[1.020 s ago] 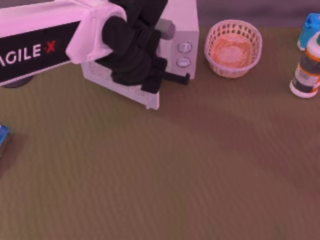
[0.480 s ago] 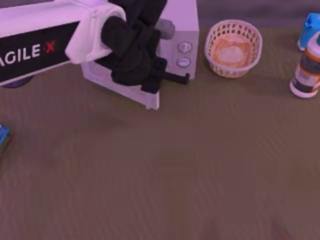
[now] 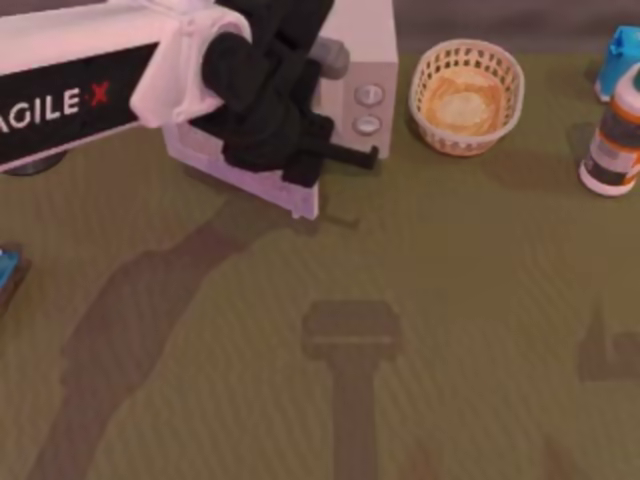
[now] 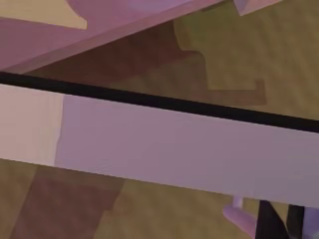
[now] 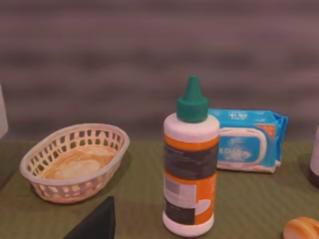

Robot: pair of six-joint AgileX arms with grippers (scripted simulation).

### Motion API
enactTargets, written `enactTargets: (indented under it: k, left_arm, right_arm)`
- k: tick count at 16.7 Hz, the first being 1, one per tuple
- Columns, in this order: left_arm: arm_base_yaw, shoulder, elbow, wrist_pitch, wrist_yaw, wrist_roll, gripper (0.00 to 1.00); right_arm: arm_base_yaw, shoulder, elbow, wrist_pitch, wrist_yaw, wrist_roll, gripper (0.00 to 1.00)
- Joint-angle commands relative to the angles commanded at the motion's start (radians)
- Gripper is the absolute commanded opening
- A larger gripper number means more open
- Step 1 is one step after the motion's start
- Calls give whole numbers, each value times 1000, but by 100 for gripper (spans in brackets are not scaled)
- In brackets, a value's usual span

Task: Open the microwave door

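Nothing has shifted in the last second: left arm, door and clutter all sit where they were; only the table lighting changed, with arm shadows now on the table (image 3: 450,300). Near edge of the table is bare mat, a blue item (image 3: 5,268) at its left edge. Left gripper (image 3: 340,155) reaches in from the left over the door (image 3: 250,180), which is swung partly out from the microwave (image 3: 362,60) at the back left; black fingers lie by the door's free edge, and I can't tell whether they're spread or clamped. Left wrist view shows the door's pale edge (image 4: 174,144). Basket (image 3: 466,95) sits right of the microwave; bottle (image 3: 612,135) and blue pack (image 3: 618,55) far right. Right gripper not seen from above.
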State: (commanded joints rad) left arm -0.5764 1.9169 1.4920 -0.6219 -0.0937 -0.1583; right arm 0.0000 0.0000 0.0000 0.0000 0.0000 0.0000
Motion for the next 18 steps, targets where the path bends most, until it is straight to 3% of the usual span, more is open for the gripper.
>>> enactTargets:
  k: [7,14,18]
  left_arm:
    - [-5,0,-5,2,8,0,0]
    - [36,-76,-105,31,75,130,0]
    - [36,-80,-106,34,77,133,0]
  right_arm:
    - [0,0,0,0,0,0,100]
    - [0,0,0,0,0,0,100]
    - [0,0,0,0,0,0,100]
